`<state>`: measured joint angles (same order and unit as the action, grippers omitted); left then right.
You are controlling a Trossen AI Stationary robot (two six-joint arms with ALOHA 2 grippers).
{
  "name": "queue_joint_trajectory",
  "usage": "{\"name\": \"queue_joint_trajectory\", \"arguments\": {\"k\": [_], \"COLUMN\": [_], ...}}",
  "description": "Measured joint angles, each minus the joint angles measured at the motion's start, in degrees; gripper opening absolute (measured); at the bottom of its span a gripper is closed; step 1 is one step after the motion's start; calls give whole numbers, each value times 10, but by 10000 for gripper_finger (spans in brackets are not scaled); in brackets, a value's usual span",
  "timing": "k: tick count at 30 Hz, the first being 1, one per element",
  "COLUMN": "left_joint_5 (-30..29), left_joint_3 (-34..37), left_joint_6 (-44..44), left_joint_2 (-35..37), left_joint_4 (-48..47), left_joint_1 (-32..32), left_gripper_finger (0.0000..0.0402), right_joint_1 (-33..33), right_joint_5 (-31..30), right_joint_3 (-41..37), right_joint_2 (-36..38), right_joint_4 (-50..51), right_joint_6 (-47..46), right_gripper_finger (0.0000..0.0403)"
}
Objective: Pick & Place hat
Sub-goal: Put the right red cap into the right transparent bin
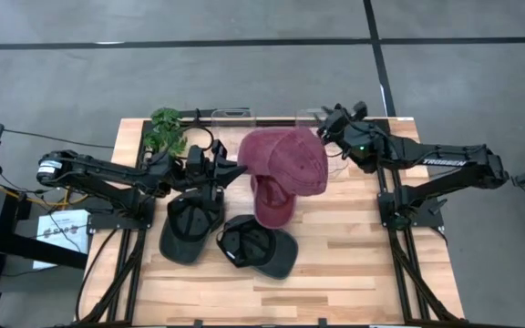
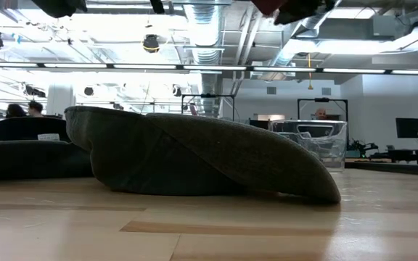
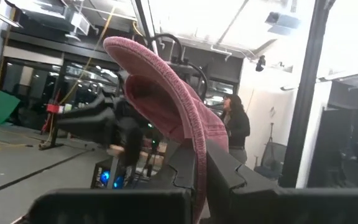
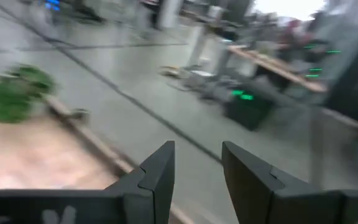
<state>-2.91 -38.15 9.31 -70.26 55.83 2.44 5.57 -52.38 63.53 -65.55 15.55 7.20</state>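
A maroon cap (image 1: 285, 157) hangs lifted over the middle of the table. My left gripper (image 1: 235, 169) is shut on it from the table's left; in the left wrist view the cap (image 3: 160, 93) stands up from between my fingers. More maroon cloth (image 1: 272, 205) shows just below it; whether that is the same cap or a second one, I cannot tell. My right gripper (image 1: 328, 124) is open near the far edge, beside the cap and touching nothing (image 4: 197, 155). My left gripper pinches the maroon cap's edge (image 3: 199, 148) between its two fingers, coming level from the table's left. The cap is lifted clear of the table and curves up and away from the fingers. One layer or several, I cannot tell.
Two dark caps lie on the near-left part of the table (image 1: 190, 228) (image 1: 259, 247); the nearer one (image 2: 209, 156) fills the low view. A clear container (image 1: 235, 117) (image 2: 318, 141) and a green plant (image 1: 165, 128) stand along the far edge. Bare wood (image 1: 354, 255) shows near right.
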Motion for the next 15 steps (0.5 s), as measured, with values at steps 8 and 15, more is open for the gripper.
{"name": "queue_joint_trajectory", "arguments": {"k": [8,15], "left_joint_5": [14,10], "left_joint_3": [0,-1], "left_joint_6": [-13,16], "left_joint_2": [1,17], "left_joint_4": [-17,-90], "left_joint_1": [-11,-45], "left_gripper_finger": [13,13], "right_joint_1": [0,-62], "right_joint_5": [9,189], "right_joint_3": [0,0], "right_joint_2": [72,142], "right_joint_4": [101,229], "right_joint_6": [7,-89], "right_gripper_finger": [124,124]}}
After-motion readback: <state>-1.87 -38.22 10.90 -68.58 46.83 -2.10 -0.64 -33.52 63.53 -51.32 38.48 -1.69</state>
